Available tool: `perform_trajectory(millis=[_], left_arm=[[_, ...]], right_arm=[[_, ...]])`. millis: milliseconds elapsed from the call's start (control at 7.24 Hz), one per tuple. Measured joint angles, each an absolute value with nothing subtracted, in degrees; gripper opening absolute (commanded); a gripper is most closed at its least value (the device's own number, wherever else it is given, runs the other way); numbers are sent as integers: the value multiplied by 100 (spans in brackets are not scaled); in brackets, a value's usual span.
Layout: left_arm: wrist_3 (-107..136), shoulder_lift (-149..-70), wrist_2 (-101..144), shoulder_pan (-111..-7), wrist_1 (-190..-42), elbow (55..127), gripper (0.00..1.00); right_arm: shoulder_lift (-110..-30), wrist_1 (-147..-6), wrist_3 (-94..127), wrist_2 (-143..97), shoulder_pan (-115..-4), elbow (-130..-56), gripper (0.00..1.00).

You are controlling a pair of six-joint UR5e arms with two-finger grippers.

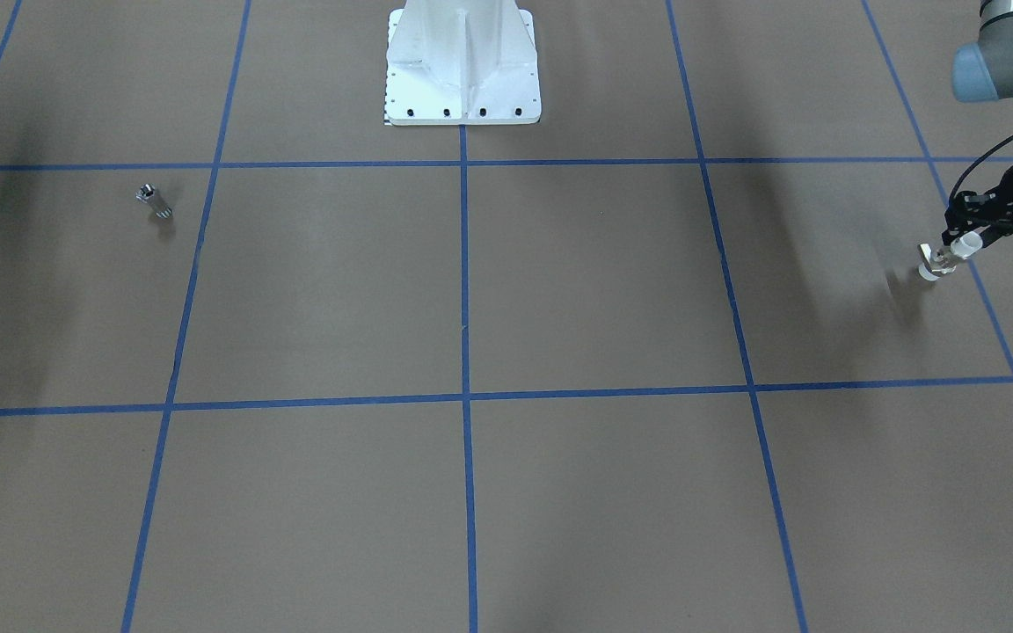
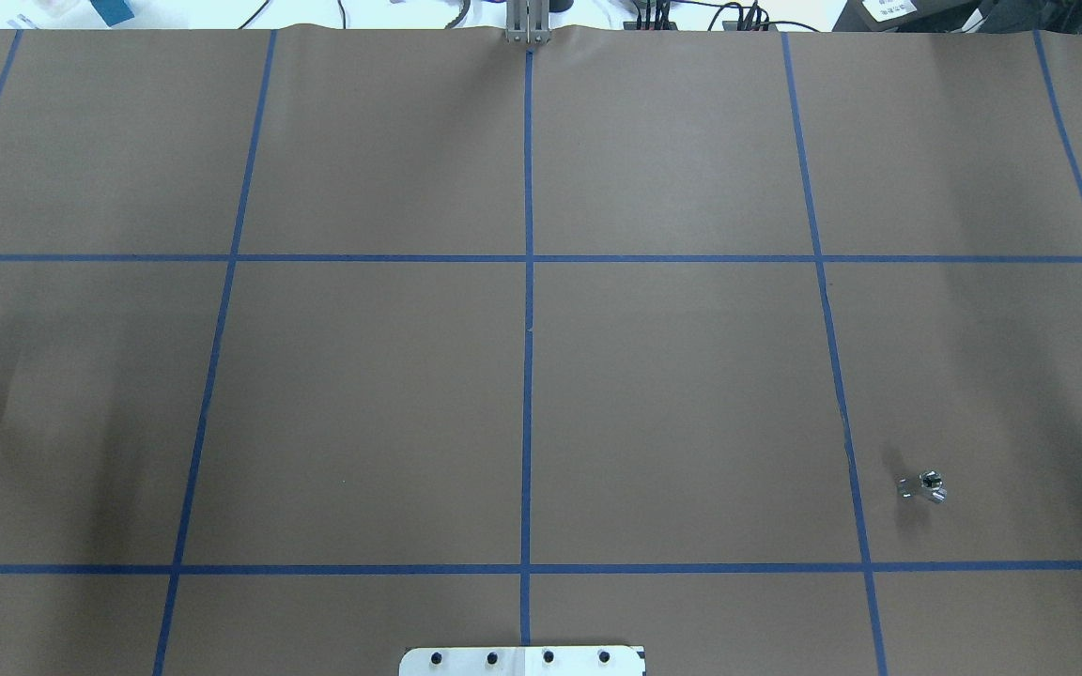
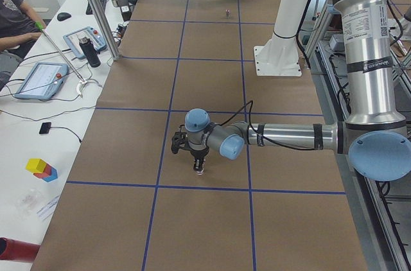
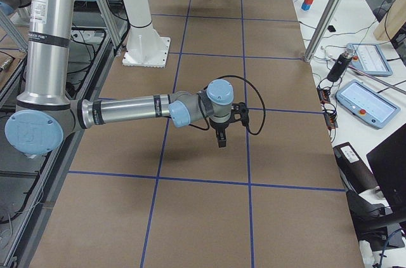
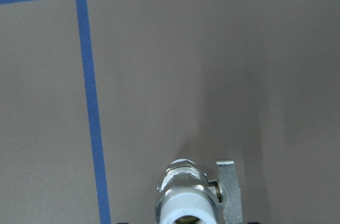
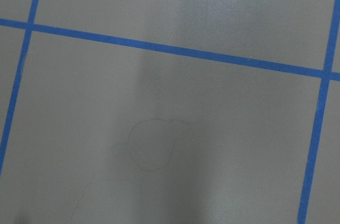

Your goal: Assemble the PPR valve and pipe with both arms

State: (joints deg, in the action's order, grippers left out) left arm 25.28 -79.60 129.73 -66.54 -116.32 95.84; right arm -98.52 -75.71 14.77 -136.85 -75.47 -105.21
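Counter: we look at a brown counter (image 2: 672, 413) ruled into squares by blue tape lines (image 2: 528, 376), with the robot's white base plate (image 1: 462, 88) on the centre line.
Left pincer: the black left pincer (image 1: 964, 239) is closing around the upper white end of the small PPR valve (image 1: 939, 259), a fitting with white plastic ends, a shiny metal middle and a side lever.
Valve's place: far out on the robot's left, upright. We cannot tell whether its lower end touches the counter.
Pipe: the tiny silvery-grey ribbed metal pipe (image 2: 926, 486) sits alone on the robot's right half, well apart from the valve. It is too small for us to tell its long axis.
Right pincer: the black right pincer (image 4: 221, 141) hangs over bare counter. We see nothing in it and it stands wide open.
Relation: from the right pincer the pipe lies inward and nearer the robot's base. The right arm is much the nearer, so we judge the pipe to be its pick.
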Motion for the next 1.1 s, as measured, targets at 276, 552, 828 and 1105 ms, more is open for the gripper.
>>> perform_trajectory(millis=[276, 552, 828, 1105], left_arm=[[2531, -8007, 12969, -6654, -11625, 9591, 0], [2539, -8059, 12993, -6661, -11571, 9608, 0], [2757, -8124, 13055, -6662, -11400, 9823, 0], [3346, -8312, 13157, -6601, -10860, 10570, 0]], right_arm=[[-9852, -7568, 1476, -13685, -7546, -10521, 99], [-9852, -7567, 1477, -13685, -7542, -10521, 99], [-9852, -7567, 1479, -13685, -7544, -10522, 99], [-9839, -7562, 1633, -13691, -7493, -10548, 99]])
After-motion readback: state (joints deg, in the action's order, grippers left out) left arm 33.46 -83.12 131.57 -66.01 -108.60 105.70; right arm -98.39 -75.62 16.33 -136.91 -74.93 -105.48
